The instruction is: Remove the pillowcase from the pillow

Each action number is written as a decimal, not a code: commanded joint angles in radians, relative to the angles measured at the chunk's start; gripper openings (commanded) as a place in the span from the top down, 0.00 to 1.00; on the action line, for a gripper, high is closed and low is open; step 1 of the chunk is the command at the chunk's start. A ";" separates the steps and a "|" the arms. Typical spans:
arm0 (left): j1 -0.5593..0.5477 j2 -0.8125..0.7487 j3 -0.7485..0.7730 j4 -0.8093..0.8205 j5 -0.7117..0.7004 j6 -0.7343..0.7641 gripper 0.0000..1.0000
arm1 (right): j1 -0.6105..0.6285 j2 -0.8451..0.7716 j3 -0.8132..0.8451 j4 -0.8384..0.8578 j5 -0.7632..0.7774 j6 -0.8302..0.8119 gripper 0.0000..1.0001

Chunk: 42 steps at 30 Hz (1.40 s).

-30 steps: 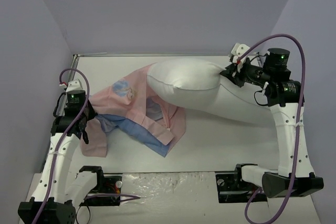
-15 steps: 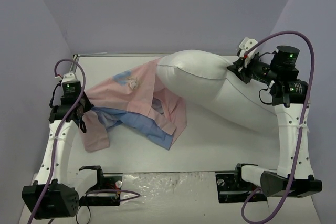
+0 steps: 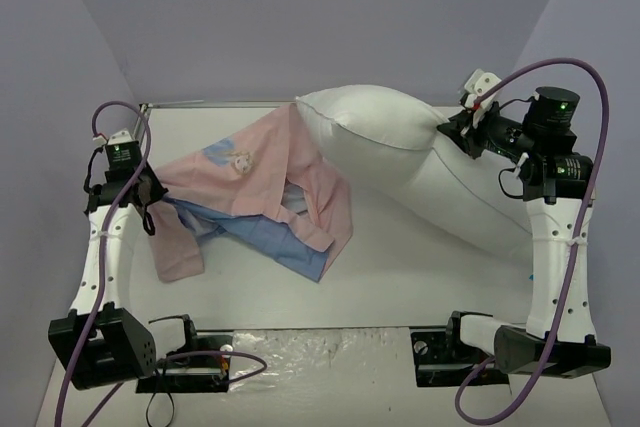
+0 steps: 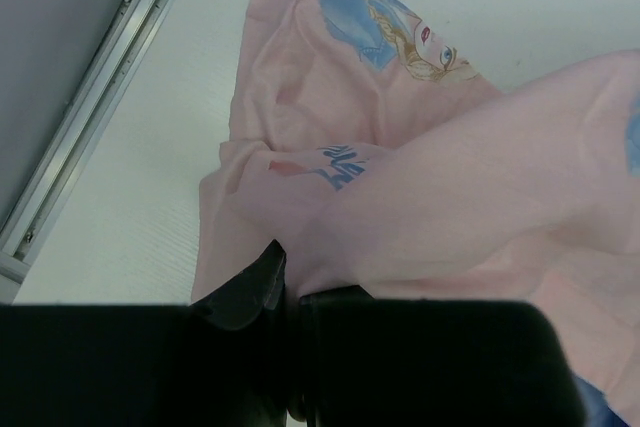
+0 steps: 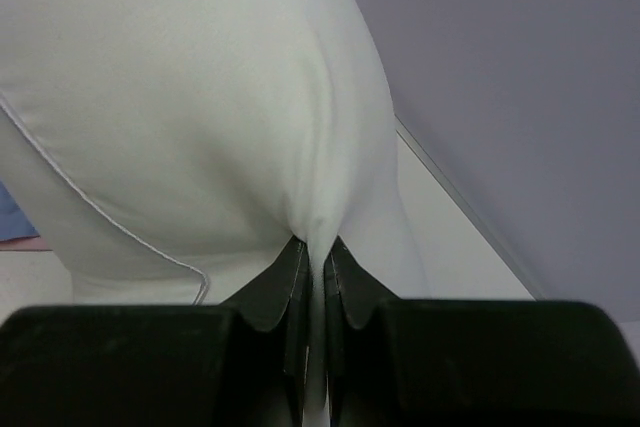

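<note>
Pillowcase (image 3: 250, 172) of thin fabric, pale pink on top with a blonde princess print and blue beneath, lies rumpled at the left centre of the frame on the white table (image 3: 420, 277). The left hand (image 3: 150, 212) is clenched on a pink fold at the pillowcase's left edge. The big plump white pillow (image 3: 380, 137) sits at upper centre, its left tip touching the pink cloth, the middle of its upper edge pinched tight by the right hand (image 3: 452, 132).
</note>
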 commanded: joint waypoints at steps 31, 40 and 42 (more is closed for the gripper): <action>-0.264 -0.186 -0.202 0.537 0.631 -0.310 0.98 | 0.275 0.150 -0.135 0.331 0.631 0.321 1.00; -0.537 -0.013 -0.025 0.659 0.511 -0.367 0.98 | 0.272 0.229 -0.099 0.341 0.649 0.323 1.00; -0.576 0.030 -0.030 0.662 0.491 -0.369 0.90 | 0.266 0.239 -0.096 0.350 0.645 0.333 1.00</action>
